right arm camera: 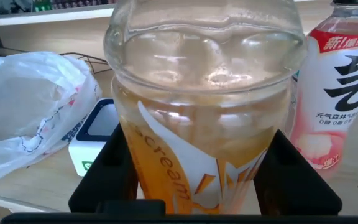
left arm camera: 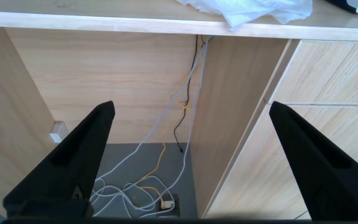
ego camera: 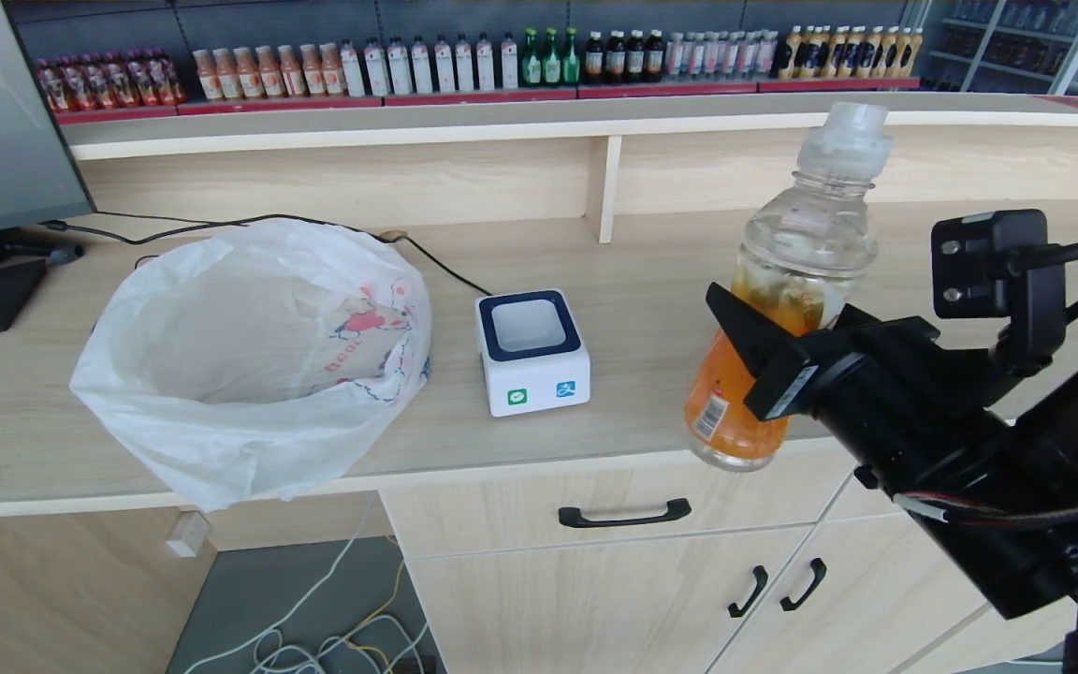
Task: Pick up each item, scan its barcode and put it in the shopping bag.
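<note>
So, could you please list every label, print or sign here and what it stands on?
Orange bottle: white lettering up its label; barcode near the base, digits too small.
Pink bottle: large black characters, smaller print below.
Scanner: one green icon, one blue.
Shopping bag: red print, too crumpled to read.
Shelf bottles: labels too small.

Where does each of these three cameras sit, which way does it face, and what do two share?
Head view: on the head, facing down at the counter, shopping bag and scanner; right gripper holds the orange bottle.
Left wrist view: low, facing cables under the counter; open left gripper shows.
Right wrist view: behind its gripper's bottle, facing bag and scanner.
Shared: head and right wrist views both show bag, scanner, bottle.
</note>
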Robot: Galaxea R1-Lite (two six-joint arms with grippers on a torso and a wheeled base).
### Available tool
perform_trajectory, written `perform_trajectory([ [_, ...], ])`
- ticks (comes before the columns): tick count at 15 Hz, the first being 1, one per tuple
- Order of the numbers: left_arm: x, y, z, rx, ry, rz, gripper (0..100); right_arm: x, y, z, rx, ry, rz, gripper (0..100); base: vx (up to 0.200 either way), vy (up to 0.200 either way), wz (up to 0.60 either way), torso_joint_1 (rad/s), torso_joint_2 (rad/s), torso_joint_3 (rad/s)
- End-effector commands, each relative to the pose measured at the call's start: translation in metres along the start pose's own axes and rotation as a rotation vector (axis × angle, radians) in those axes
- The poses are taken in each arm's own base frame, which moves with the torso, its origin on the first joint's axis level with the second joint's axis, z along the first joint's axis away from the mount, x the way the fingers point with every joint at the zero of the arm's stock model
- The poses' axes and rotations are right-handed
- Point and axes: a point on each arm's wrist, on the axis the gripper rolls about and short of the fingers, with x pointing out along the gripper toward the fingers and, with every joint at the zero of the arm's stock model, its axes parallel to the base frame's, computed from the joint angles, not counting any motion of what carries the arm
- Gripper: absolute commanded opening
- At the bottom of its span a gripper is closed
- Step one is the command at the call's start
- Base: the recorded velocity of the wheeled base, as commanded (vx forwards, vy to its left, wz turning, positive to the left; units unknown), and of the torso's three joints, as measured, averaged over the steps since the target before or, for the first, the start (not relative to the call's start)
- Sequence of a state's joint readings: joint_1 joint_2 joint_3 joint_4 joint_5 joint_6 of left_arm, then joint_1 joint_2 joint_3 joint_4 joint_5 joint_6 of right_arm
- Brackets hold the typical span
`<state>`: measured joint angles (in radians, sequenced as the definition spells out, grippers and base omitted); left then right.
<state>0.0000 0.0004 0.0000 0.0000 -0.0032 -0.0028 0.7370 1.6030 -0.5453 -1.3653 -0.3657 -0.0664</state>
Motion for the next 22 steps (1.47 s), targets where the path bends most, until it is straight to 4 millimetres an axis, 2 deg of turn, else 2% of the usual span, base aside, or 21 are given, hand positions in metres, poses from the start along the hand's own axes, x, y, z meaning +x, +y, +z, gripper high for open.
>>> perform_trajectory([
  [1,0.0,0.0,0.0,0.0,0.0,0.0,100,-0.012,0.005,-0.007,0.023,0.027,0.037,0,0.0,0.0,0.0,0.0,0.0,0.0],
  [7,0.0,0.0,0.0,0.0,0.0,0.0,100,-0.029,0.034,-0.003,0.2,0.013,0.17,0,0.0,0.0,0.0,0.0,0.0,0.0],
  [11,0.0,0.0,0.0,0.0,0.0,0.0,100,-0.031,0.036,0.003,0.31,-0.022,0.295,0,0.0,0.0,0.0,0.0,0.0,0.0],
  [15,0.0,0.0,0.0,0.0,0.0,0.0,100,-0.034,0.035,0.014,0.58,-0.024,0.339,0,0.0,0.0,0.0,0.0,0.0,0.0],
  [22,0.0,0.0,0.0,0.0,0.0,0.0,100,-0.029,0.04,0.04,0.762,-0.085,0.556,0,0.0,0.0,0.0,0.0,0.0,0.0],
])
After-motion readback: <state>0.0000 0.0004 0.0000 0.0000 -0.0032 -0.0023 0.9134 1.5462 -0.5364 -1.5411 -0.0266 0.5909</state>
